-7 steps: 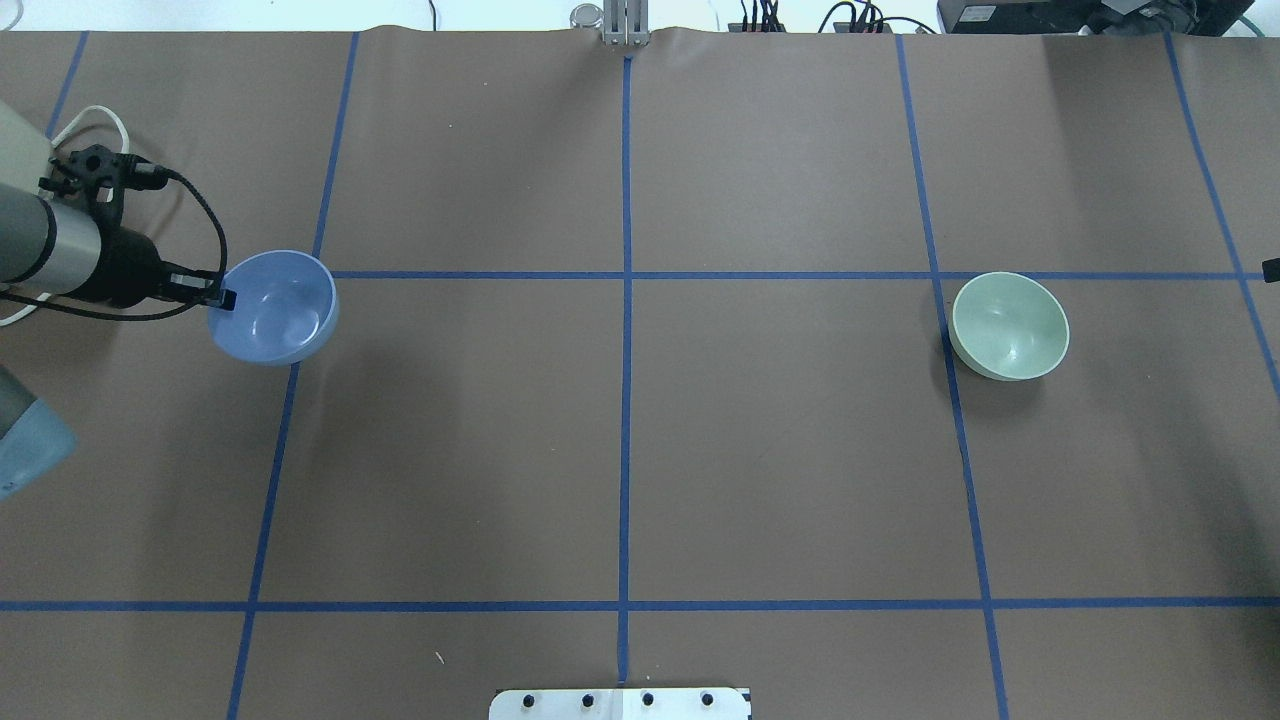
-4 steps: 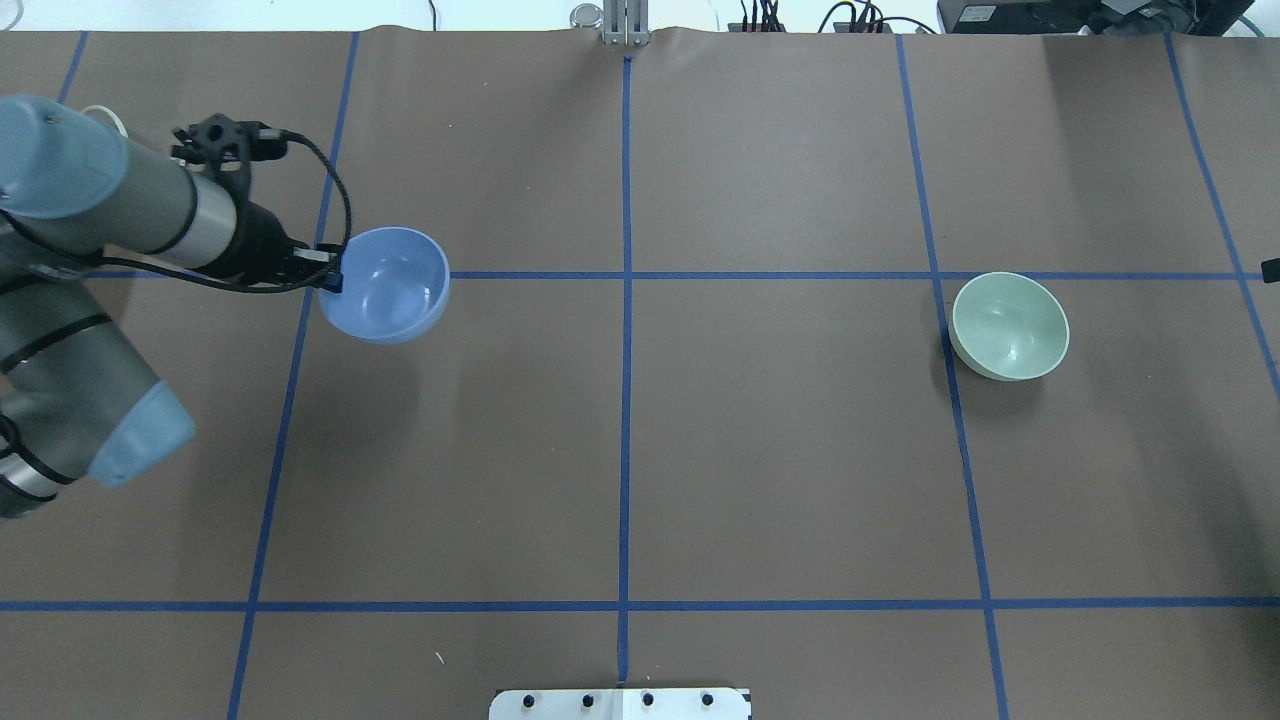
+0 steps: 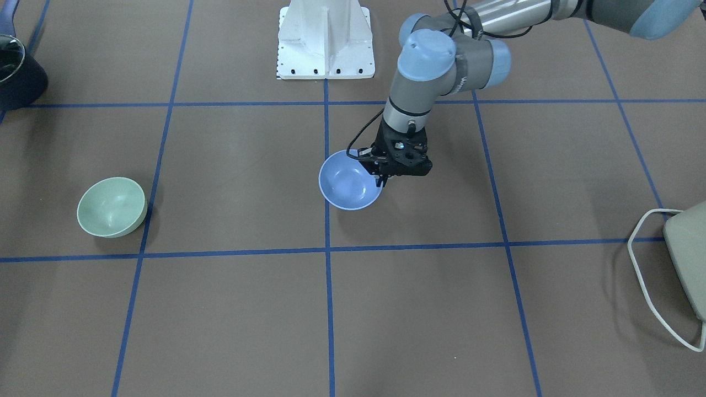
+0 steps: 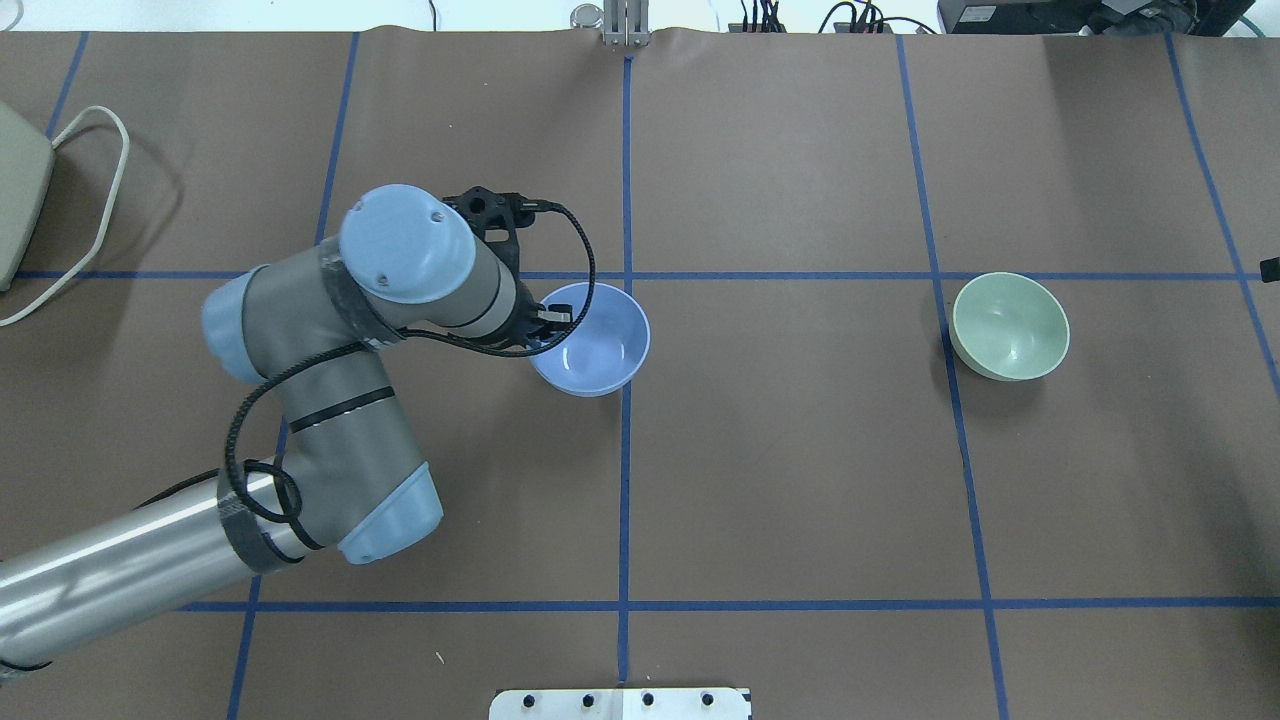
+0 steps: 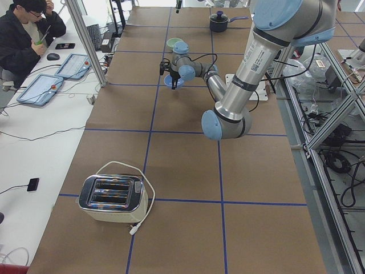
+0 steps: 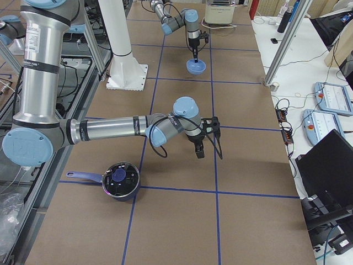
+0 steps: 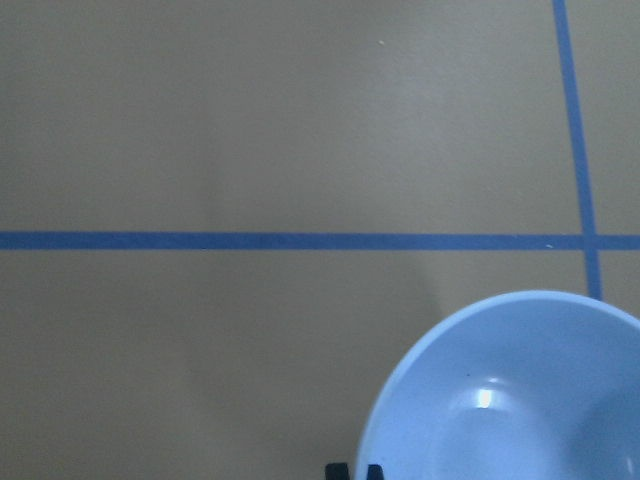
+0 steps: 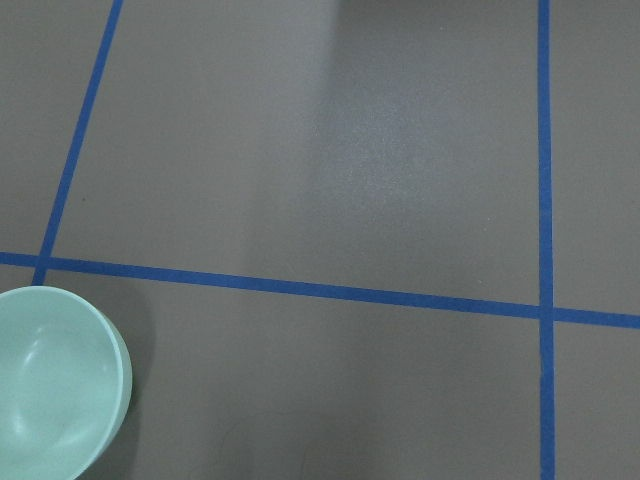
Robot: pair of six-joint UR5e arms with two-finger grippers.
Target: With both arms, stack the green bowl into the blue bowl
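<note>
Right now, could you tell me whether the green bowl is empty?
Empty: the green bowl stands upright, its inside bare in the overhead view.

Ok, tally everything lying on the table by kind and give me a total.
Bowls: 1, the green bowl
Toasters: 1, the toaster
Pots: 1, the dark pot
Total: 3
</note>
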